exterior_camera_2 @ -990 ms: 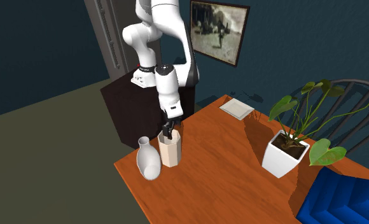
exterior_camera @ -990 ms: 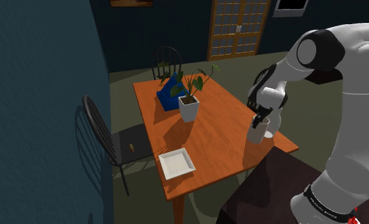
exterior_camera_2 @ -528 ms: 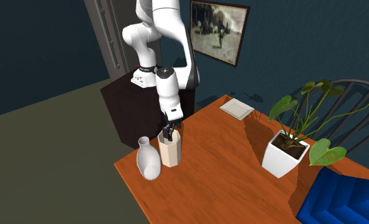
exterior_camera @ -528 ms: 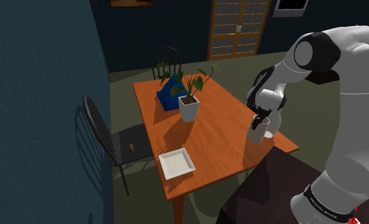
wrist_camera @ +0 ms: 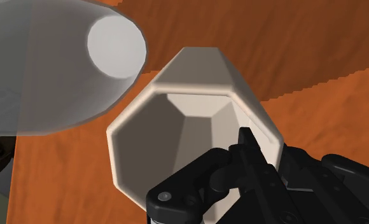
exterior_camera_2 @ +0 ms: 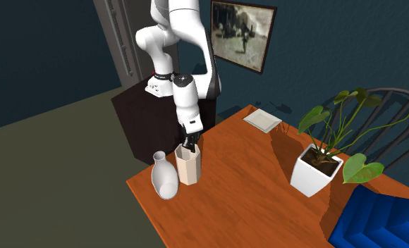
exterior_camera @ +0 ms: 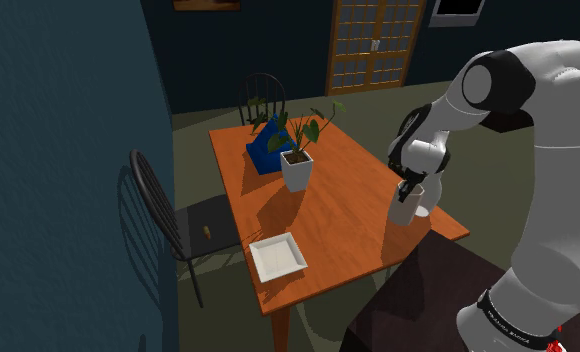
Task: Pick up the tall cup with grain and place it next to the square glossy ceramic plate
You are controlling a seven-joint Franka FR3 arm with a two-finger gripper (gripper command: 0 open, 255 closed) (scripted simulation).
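Note:
The tall, pale, faceted cup (exterior_camera: pixel 402 208) stands upright on the orange table (exterior_camera: pixel 338 215) near the edge by the stand. In the second exterior view the cup (exterior_camera_2: pixel 189 166) sits beside a white vase. My black gripper (exterior_camera: pixel 410 190) comes down on its rim from above (exterior_camera_2: pixel 189 146). In the wrist view the gripper (wrist_camera: pixel 266 145) is shut on the cup (wrist_camera: pixel 196 95), with one finger inside the cup's wall and the other outside. The cup's inside looks plain, and no grain is drawn. The square white plate (exterior_camera: pixel 277 256) lies at the table's near corner, far from the cup (exterior_camera_2: pixel 261 120).
A white vase (exterior_camera_2: pixel 163 177) stands right beside the cup (wrist_camera: pixel 56 70). A potted plant (exterior_camera: pixel 297 165) and a blue box (exterior_camera: pixel 268 150) occupy the table's far half. Two dark chairs (exterior_camera: pixel 158 215) (exterior_camera: pixel 261 97) flank the table. The dark stand (exterior_camera: pixel 428 290) adjoins it.
The fingers have shut onto the cup's wall. The arm has barely shifted, and the cup stays where it stood.

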